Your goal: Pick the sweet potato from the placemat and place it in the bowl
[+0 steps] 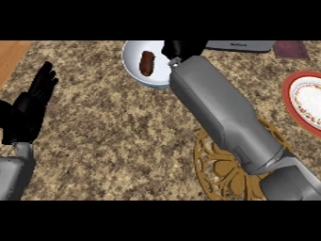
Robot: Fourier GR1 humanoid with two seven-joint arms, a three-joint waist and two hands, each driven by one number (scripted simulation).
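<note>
As left hand's (20,117) fingers (43,82) stand straight, bowl (131,52) holds sweet potato (147,62)

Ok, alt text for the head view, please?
The sweet potato lies in the white bowl at the view's top, with the right hand at the bowl's right rim. The left hand rests open at the left; the placemat sits partly under the right forearm.
</note>
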